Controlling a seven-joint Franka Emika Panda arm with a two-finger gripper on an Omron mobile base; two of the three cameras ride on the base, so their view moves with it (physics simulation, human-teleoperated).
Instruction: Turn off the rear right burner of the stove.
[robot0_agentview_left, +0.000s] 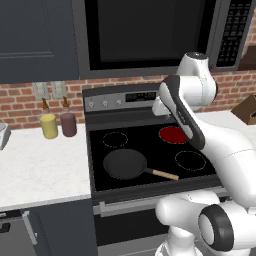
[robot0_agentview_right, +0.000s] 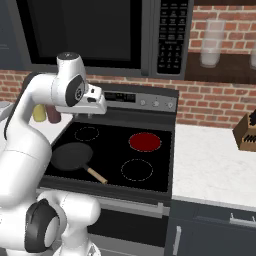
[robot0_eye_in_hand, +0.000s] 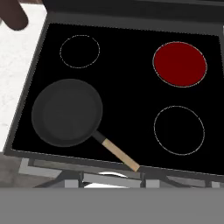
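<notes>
The stove (robot0_agentview_left: 150, 150) is a black glass-top range with a steel back panel (robot0_agentview_right: 150, 102) bearing small round knobs (robot0_agentview_right: 156, 103) and a display. Its rear right burner (robot0_agentview_left: 173, 134) (robot0_agentview_right: 145, 142) (robot0_eye_in_hand: 180, 64) glows as a solid red disc. The other three zones are thin white rings. My gripper (robot0_agentview_right: 95, 106) (robot0_agentview_left: 159, 107) hangs above the rear middle of the cooktop, just in front of the panel. It looks down on the glass, and its fingers are held apart. A black frying pan (robot0_eye_in_hand: 67, 112) with a wooden handle sits on the front left zone.
A black microwave (robot0_agentview_left: 150, 35) with a keypad (robot0_agentview_right: 170, 35) hangs over the stove. A yellow bottle (robot0_agentview_left: 49, 125) and a dark red bottle (robot0_agentview_left: 68, 124) stand on the left white counter (robot0_agentview_left: 35, 170). A knife block (robot0_agentview_right: 246, 132) stands on the right counter.
</notes>
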